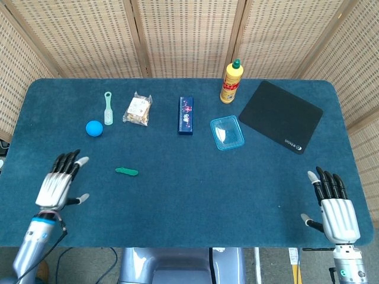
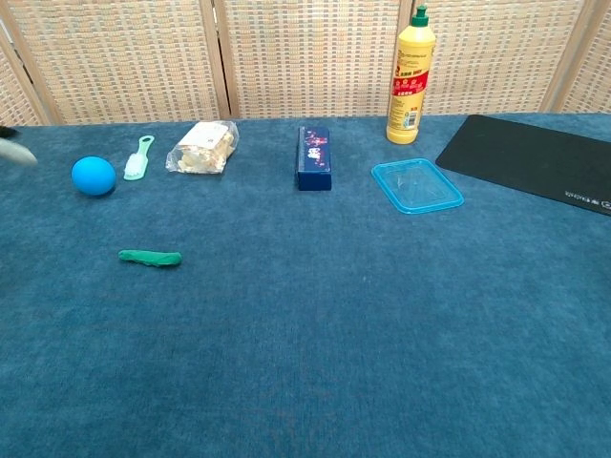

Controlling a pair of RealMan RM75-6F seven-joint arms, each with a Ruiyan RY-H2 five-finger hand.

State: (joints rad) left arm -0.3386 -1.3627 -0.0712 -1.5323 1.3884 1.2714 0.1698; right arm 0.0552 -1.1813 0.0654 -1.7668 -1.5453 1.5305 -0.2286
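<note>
Nothing grasped yet: my left hand hovers with fingers spread, empty, near the small green rubbery strip lying flat on the blue felt table; my right hand likewise splayed, idle.

A row of things is standing across the upper part of the head view: blue ball, small brush, snack bag, dark blue box, clear lid, yellow bottle and black mat at upper right. Below them only the green strip is lying in the way, just right of the left hand. The wide lower middle of the table is lying open between that hand and the right hand at lower right.
</note>
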